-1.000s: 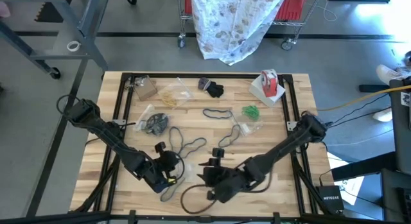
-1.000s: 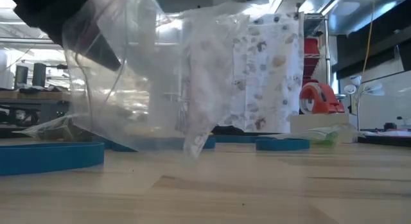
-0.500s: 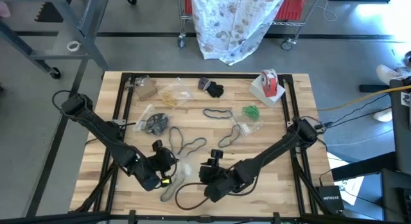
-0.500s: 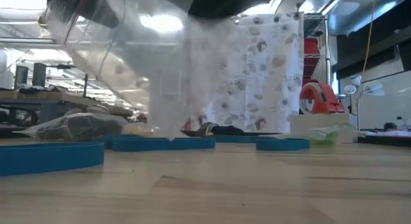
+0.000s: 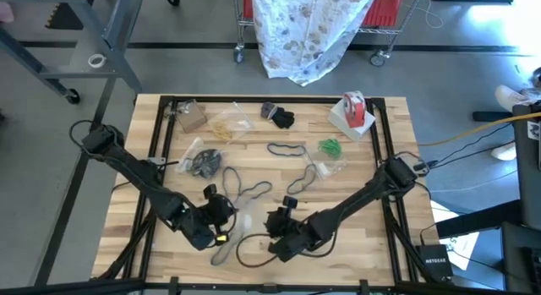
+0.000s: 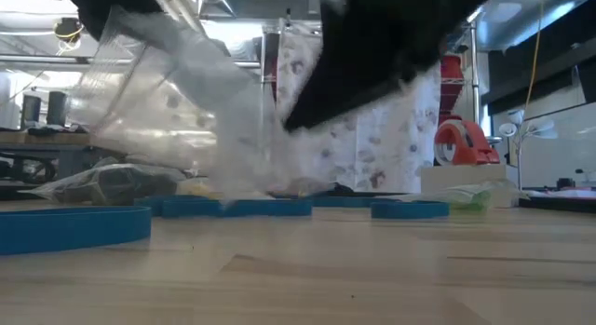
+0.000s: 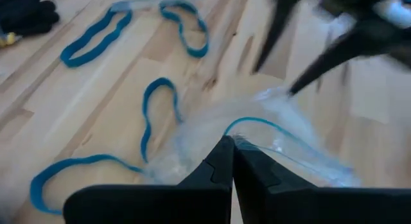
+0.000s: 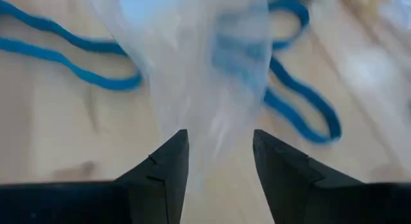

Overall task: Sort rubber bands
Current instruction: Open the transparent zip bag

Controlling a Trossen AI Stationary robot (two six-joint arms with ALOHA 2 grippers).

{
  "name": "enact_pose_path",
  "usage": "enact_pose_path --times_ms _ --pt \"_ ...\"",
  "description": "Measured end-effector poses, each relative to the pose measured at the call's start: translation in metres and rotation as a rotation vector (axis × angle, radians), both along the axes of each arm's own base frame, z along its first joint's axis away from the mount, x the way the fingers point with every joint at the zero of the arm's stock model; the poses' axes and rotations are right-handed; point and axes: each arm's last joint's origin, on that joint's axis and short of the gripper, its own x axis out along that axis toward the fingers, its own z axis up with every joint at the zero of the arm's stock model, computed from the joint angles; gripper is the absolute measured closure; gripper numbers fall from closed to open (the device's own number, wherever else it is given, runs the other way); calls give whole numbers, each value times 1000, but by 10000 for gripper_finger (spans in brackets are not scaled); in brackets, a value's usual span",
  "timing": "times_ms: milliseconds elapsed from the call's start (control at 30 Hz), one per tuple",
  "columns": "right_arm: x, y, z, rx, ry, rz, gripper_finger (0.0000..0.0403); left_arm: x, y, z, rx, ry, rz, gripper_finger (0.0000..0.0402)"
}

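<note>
Teal-blue rubber bands (image 5: 254,192) lie loose on the wooden table (image 5: 372,244); more of them show in the left wrist view (image 7: 160,108) and the right wrist view (image 8: 302,108). My left gripper (image 5: 225,221) is shut on a clear plastic bag (image 5: 246,221) near the table's front middle. A teal band (image 7: 257,124) shows through the bag's film. My right gripper (image 5: 272,224) is open at the bag's other end, a finger on each side of the film (image 8: 205,70). I cannot tell whether they touch it. My left gripper pinches an edge of the clear bag (image 7: 239,142) between its two shut fingers, coming slanting down from the table's left. The bag stretches away from the fingers toward my right gripper, raised above the table (image 6: 168,111); its low end is near the wood.
A dark loop (image 5: 249,253) lies at the near edge below both grippers. Farther back lie bagged green bands (image 5: 330,148), a black bundle (image 5: 279,117), tan bands (image 5: 224,126), another filled bag (image 5: 203,162) and a red-and-white tape roll (image 5: 355,109).
My right gripper has come down toward the table and the clear bag, rolling a little and staying open. My left gripper has risen slightly with the bag, which now slants across the low view where earlier it hung down.
</note>
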Motion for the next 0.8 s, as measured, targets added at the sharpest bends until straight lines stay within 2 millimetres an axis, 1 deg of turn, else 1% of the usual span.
enact_pose_path --times_ms 67,133,233,333,400,533,667,733,800 --pt "-4 -5 -14 14 -11 -15 238 1 -1 1 15 -5 -21 401" --pt "-7 -7 -23 38 -35 -19 238 1 0 1 39 4 -37 401" --pt "-8 -8 -28 66 -66 -15 238 4 2 -2 56 18 -29 401" --pt "-8 -7 -28 68 -70 -14 238 6 3 -5 83 37 -45 398" --pt "-8 -7 -28 71 -69 -11 238 7 3 -8 113 62 -70 384" --pt "-7 -6 -28 78 -71 -8 238 8 4 -10 201 104 -136 344" --pt "-8 -6 -28 84 -66 -4 238 4 2 -6 321 169 -237 309" --pt "-8 -6 -28 92 -63 1 238 2 0 -2 365 198 -273 298" --pt "-8 -6 -28 99 -60 4 238 -2 -1 -1 401 236 -302 294"
